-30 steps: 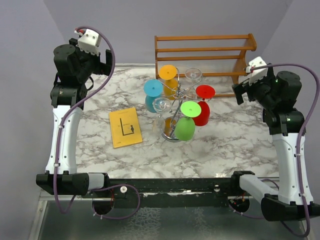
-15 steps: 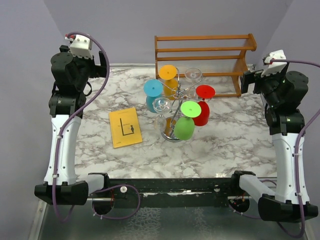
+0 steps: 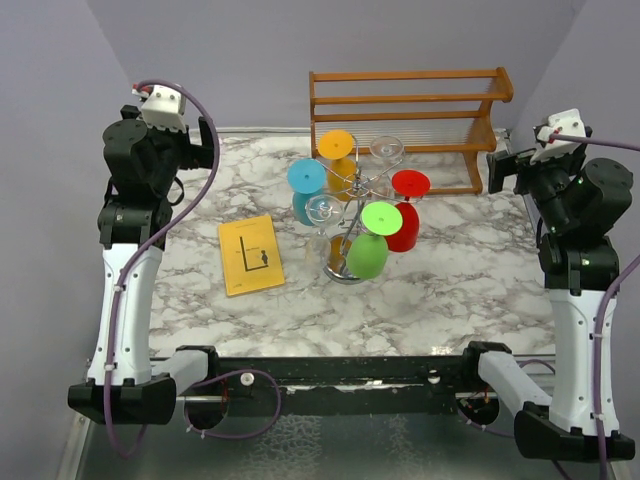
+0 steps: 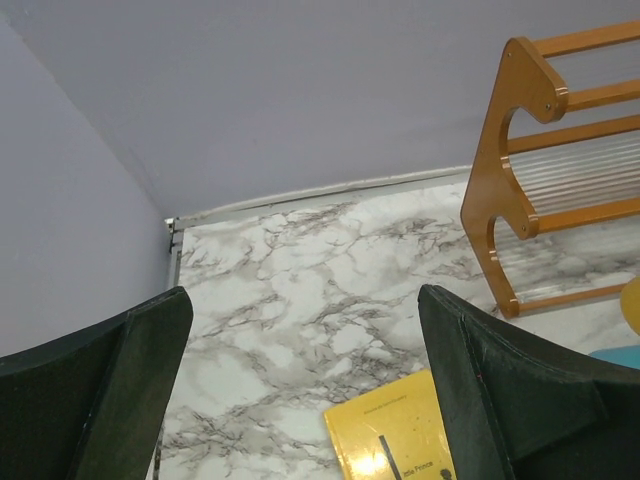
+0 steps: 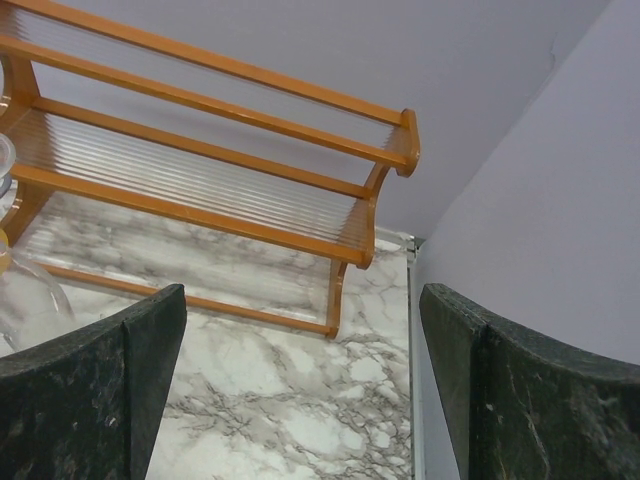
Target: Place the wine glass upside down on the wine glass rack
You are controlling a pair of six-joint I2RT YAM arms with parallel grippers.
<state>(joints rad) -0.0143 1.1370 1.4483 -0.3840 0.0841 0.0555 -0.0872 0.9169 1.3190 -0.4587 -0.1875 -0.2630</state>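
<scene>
The silver wire wine glass rack (image 3: 352,190) stands mid-table on a round chrome base. Several glasses hang on it upside down: orange (image 3: 336,145), blue (image 3: 306,180), red (image 3: 408,190), green (image 3: 375,240), and clear ones (image 3: 322,212) (image 3: 386,152). My left gripper (image 3: 207,140) is raised at the far left, open and empty; the left wrist view shows its fingers (image 4: 120,380) wide apart over bare marble. My right gripper (image 3: 503,170) is raised at the far right, open and empty, with its fingers (image 5: 110,390) apart in the right wrist view.
A brown wooden slatted shelf (image 3: 410,100) stands at the back, also in the right wrist view (image 5: 200,160) and left wrist view (image 4: 560,170). A yellow book (image 3: 250,255) lies left of the rack, its corner in the left wrist view (image 4: 400,435). Purple walls close in both sides.
Both arms have moved a little, away from the rack: the left gripper to the left, the right gripper up and to the right. The glasses and rack have not moved.
</scene>
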